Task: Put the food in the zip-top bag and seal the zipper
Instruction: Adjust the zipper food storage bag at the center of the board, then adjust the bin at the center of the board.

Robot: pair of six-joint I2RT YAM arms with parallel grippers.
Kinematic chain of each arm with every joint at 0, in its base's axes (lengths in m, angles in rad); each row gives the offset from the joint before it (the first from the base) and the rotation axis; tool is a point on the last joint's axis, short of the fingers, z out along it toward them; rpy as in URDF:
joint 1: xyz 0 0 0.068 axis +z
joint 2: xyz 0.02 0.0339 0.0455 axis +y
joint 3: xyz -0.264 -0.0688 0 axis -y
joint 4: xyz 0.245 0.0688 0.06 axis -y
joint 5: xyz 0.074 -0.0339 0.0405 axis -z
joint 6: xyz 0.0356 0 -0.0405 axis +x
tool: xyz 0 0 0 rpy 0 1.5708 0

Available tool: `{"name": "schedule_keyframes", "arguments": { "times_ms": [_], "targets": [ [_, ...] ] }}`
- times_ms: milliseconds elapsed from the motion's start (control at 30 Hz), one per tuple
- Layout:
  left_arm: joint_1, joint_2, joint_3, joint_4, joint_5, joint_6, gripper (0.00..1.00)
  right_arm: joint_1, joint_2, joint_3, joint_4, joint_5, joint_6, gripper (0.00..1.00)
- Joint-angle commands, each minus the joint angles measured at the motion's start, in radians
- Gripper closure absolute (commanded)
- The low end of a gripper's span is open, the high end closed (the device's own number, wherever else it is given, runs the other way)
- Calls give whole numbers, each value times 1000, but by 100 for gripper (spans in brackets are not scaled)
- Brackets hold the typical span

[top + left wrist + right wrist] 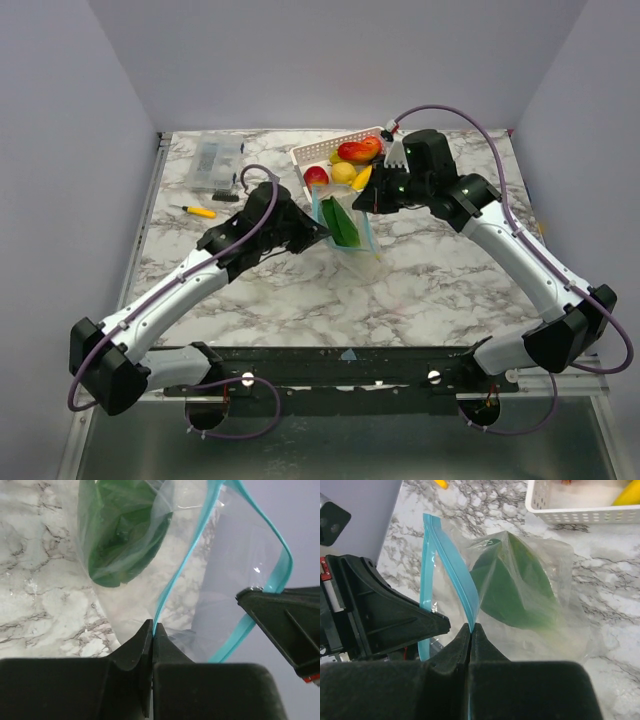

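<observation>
Clerk: State of the left gripper (152, 627)?

Inspector: Jaws pressed together on the blue-green zipper strip (186, 562) of the clear soft plastic zip-top bag (135, 605). The strip runs out from between the fingertips.

Clerk: And the right gripper (471, 629)?

Inspector: Likewise clamped, pinching the same strip at another place along the mouth. Its black finger shows at the right edge of the left wrist view, touching the strip's far bend.

Clerk: Is the mouth sealed?

Inspector: No. The two halves of the strip stand apart in a loop between the grippers, so the mouth gapes.

Clerk: Location of the bag?

Inspector: In the air above the middle of the grey-veined white marble table (430, 280), just in front of the white perforated plastic basket (303, 155). The mouth end points up and is held between the two grippers.

Clerk: Contents?

Inspector: One dark green toy piece (343, 222), lying inside against the plastic. I cannot tell its exact kind through the crinkles.

Clerk: Other food?

Inspector: In the basket are a red-orange piece (360, 150), a round red piece (316, 176), a round yellow piece (344, 172) and a yellow banana (363, 180).

Clerk: Anything else on the table?

Inspector: A small clear hard box (217, 162) at the far left, with a yellow-handled tool (198, 210) near it. Both are well apart from the bag.
</observation>
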Motion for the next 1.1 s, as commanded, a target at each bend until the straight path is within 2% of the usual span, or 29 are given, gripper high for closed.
{"name": "schedule_keyframes", "arguments": {
  "times_ms": [0,167,200,267,333,467,567,667,767,933,1067],
  "targets": [
    [41,-167,20,-30,-50,133,100,14,-13,-4,96,-114,45,99],
    [122,-264,87,-294,-146,245,100,31,56,-16,160,-157,87,99],
    [141,-281,81,-308,-144,271,100,36,73,-20,183,-185,104,99],
    [174,-316,63,-317,-130,306,100,60,113,-9,222,-217,122,90],
    [200,-337,47,-308,-124,344,100,84,155,30,231,-200,130,76],
    [246,-305,71,-346,-117,430,100,92,223,119,247,-251,139,55],
    [278,-287,60,-348,-109,469,100,92,257,190,239,-233,120,43],
    [320,-279,42,-323,-85,482,100,85,286,291,193,-133,70,35],
    [349,-285,26,-271,-81,490,100,42,302,341,194,-31,61,33],
    [364,-271,41,-256,-123,513,100,-50,349,343,285,15,121,32],
    [364,-250,46,-240,-101,529,100,-72,454,389,302,103,92,29]
  ]
}}
